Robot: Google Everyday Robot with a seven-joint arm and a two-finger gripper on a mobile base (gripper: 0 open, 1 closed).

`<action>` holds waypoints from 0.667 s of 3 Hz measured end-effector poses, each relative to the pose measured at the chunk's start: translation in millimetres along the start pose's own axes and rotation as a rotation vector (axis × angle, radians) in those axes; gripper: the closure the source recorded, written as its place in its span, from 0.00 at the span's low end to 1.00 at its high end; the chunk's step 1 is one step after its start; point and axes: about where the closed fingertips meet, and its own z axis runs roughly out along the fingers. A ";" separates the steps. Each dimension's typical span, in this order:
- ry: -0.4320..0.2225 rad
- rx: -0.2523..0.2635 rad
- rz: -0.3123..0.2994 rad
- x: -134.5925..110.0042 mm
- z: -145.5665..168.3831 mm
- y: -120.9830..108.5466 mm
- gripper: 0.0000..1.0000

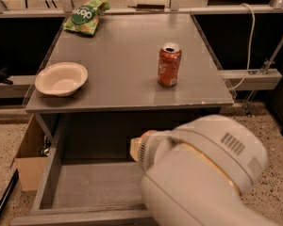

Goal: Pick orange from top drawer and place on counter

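Note:
Only a small sliver of the orange (148, 133) shows, just over the end of my white arm, against the dark gap under the counter (118, 51). My gripper (137, 147) is at that spot, above the right part of the open top drawer (92, 185), and the bulky arm hides most of it. The drawer is pulled out toward me, and its grey bottom on the left holds nothing I can see. Whether the orange rests or hangs I cannot tell.
On the counter stand a red-orange soda can (169, 65) at right, a white bowl (61, 78) at the left edge and a green chip bag (85, 15) at the back. A cardboard box (27, 160) sits on the floor left of the drawer. A white cable (249, 41) hangs at right.

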 end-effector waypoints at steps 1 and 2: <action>-0.053 -0.025 0.021 25.4 13.1 -0.6 1.00; -0.059 -0.031 0.019 29.5 13.1 -1.5 1.00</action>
